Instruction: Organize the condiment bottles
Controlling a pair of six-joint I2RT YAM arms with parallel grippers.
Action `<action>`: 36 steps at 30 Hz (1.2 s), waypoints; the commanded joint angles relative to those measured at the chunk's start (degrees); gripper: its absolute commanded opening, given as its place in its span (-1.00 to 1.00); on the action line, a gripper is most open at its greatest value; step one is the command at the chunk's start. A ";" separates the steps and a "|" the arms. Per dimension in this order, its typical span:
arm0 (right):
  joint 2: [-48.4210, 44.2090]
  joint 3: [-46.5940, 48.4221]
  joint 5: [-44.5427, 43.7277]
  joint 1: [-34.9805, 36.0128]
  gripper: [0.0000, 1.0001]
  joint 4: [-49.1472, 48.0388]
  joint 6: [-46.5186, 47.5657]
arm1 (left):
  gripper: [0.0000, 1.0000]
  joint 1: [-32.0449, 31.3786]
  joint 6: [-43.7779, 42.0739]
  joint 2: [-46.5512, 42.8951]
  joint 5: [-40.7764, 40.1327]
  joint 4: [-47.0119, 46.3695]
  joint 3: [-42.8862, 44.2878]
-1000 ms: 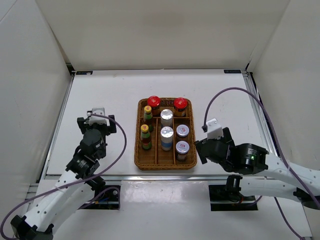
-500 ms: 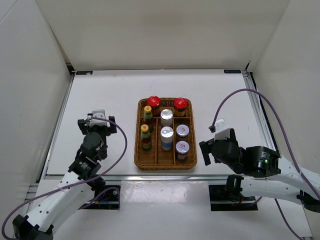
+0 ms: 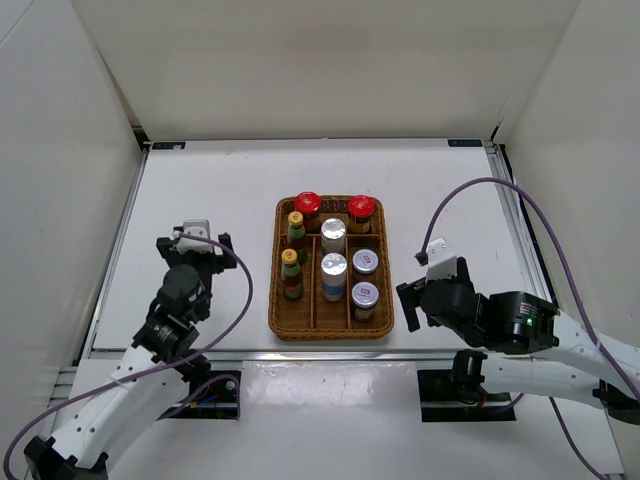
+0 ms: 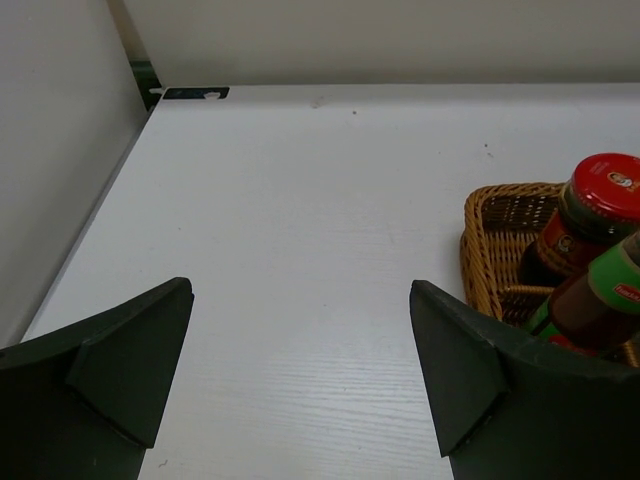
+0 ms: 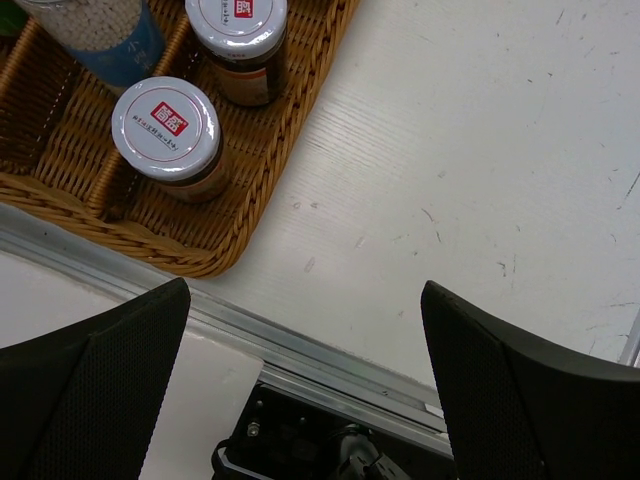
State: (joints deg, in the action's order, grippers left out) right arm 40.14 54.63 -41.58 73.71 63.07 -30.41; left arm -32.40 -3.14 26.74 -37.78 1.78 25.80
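L gripper (image 4: pixel 300 310), R gripper (image 5: pixel 305 300): jaws wide apart, nothing held. White desk (image 3: pixel 220 190) bears wicker tray (image 3: pixel 330 332) w/ condiment bottles (image 3: pixel 333 270).

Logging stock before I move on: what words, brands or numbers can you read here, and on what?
Lid of the near short jar: red square logo, white characters, too blurred to read.
Lid of the far short jar: same kind of logo, partly out of frame, unreadable.
Cap of the red-capped bottle: round emblem, too small to read.
Neck of the slim bottle: red tag, unreadable.
No text can be quoted.
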 commanded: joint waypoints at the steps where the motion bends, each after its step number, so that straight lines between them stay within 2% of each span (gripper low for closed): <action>1: -0.06 0.48 0.36 -0.15 0.98 -1.02 0.53 | 1.00 2.34 2.52 3.75 2.54 2.61 2.76; 4: -0.06 0.48 0.36 -0.15 0.98 -1.02 0.53 | 1.00 7.51 5.15 6.91 3.06 0.68 2.76; 5: -0.06 0.48 0.36 -0.15 0.98 -1.02 0.53 | 1.00 11.18 6.20 7.88 5.50 0.07 3.98; 9: -0.59 0.48 0.88 -0.15 0.98 -1.02 1.06 | 1.00 18.58 14.11 15.68 11.23 0.59 5.75; 15: -0.59 0.48 1.50 -0.15 0.98 -1.02 1.59 | 1.00 20.53 11.93 23.51 10.18 -16.33 -0.03; 18: -0.59 0.48 1.50 -0.15 0.98 -1.02 1.59 | 1.00 21.15 10.70 26.95 15.35 -20.93 -1.37; 19: -0.59 0.48 1.50 -0.15 0.98 -1.02 1.59 | 1.00 21.76 10.70 29.40 17.98 -20.94 -1.89; 21: -0.59 0.48 1.50 -0.15 0.98 -1.02 1.59 | 1.00 21.77 10.70 31.08 18.00 -20.94 -1.90; 25: -0.59 0.48 1.50 -0.15 0.98 -1.02 1.59 | 1.00 21.25 10.70 29.16 14.93 -19.36 -1.63; 30: -0.06 0.48 1.50 -0.15 0.98 -1.02 1.59 | 1.00 20.71 11.22 27.13 13.35 -22.08 -3.30; 34: 0.47 1.00 -0.95 -0.15 0.98 0.30 -0.34 | 1.00 20.71 11.22 29.41 13.35 -22.08 -3.30; 36: 0.47 1.00 -0.96 -0.15 0.98 0.30 -0.88 | 1.00 20.71 13.85 32.14 9.41 -23.57 -3.91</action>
State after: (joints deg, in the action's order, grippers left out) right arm 40.58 54.63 -40.56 73.60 63.16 -30.00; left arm -11.46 8.16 56.64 -24.56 -19.73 22.96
